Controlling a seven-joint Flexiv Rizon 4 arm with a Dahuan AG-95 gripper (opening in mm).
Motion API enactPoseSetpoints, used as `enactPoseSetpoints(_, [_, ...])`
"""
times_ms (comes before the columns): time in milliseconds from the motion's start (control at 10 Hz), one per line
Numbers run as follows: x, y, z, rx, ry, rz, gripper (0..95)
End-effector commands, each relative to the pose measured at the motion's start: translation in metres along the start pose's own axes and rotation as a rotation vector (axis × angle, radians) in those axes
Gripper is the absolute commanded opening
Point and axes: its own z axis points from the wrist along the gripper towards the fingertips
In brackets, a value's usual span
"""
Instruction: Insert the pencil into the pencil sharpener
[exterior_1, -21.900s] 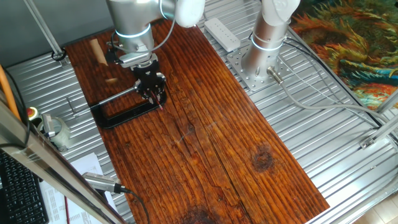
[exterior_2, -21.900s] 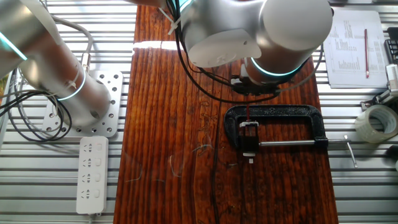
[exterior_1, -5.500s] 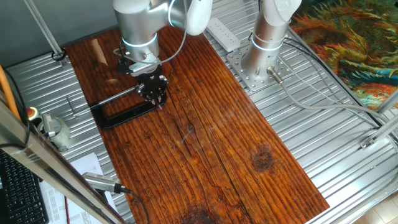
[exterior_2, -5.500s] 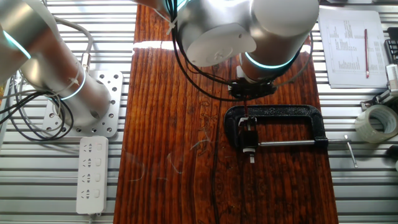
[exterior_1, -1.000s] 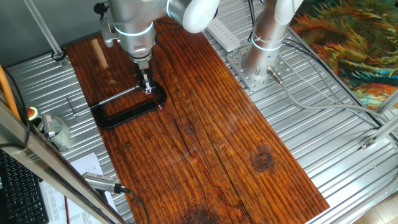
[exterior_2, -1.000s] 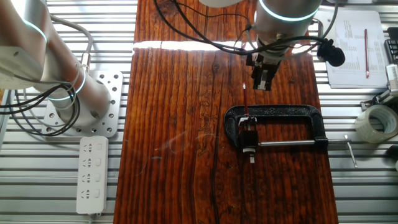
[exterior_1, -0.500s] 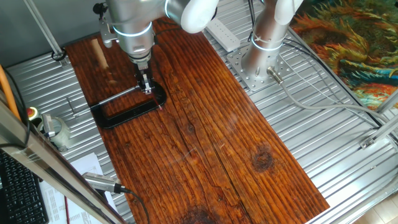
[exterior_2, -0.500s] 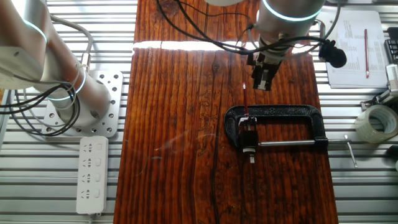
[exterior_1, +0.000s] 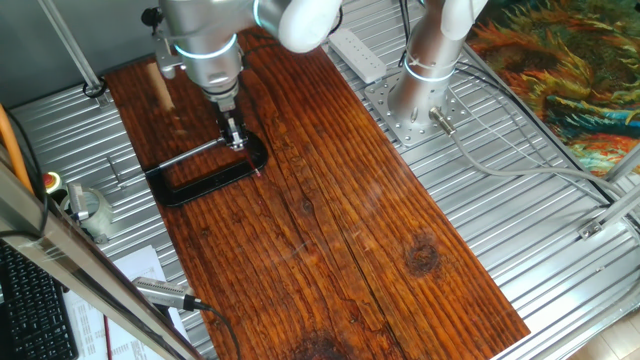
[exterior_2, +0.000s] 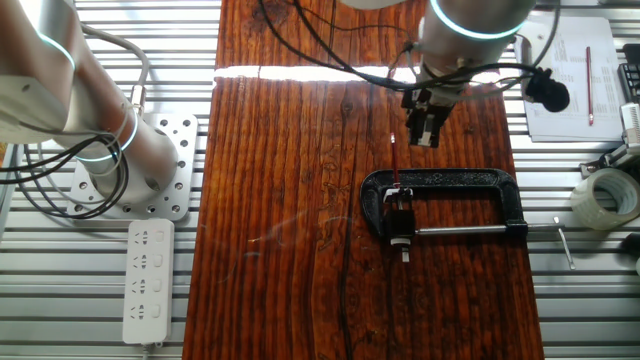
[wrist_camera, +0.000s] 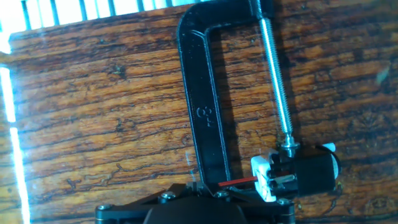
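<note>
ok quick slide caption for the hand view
Red pencil seated in the sharpener held by a black C-clamp on the wooden table.

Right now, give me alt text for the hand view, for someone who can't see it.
A thin red pencil sticks into a small white and black pencil sharpener, held in a black C-clamp lying on a dark wooden table. The gripper's dark edge fills the bottom.

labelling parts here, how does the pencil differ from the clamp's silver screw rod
The pencil is red and very thin; the silver screw rod is metallic and thicker. The pencil is short, while the rod spans nearly the whole opening of the black clamp. In the other fixed view the pencil runs up and down, the rod left to right. Both end at the sharpener held in the clamp.
</note>
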Motion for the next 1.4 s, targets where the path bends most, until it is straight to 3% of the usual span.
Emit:
enactPoseSetpoints(100, [0.001,-0.001,-0.001,-0.002,-0.006,-0.092,0.0])
enactPoseSetpoints(900, [0.012,-0.028,-0.008,0.007,-0.001,-0.125,0.0])
enactPoseSetpoints(1400, [0.011,-0.028,-0.007,0.006,-0.010,-0.173,0.0])
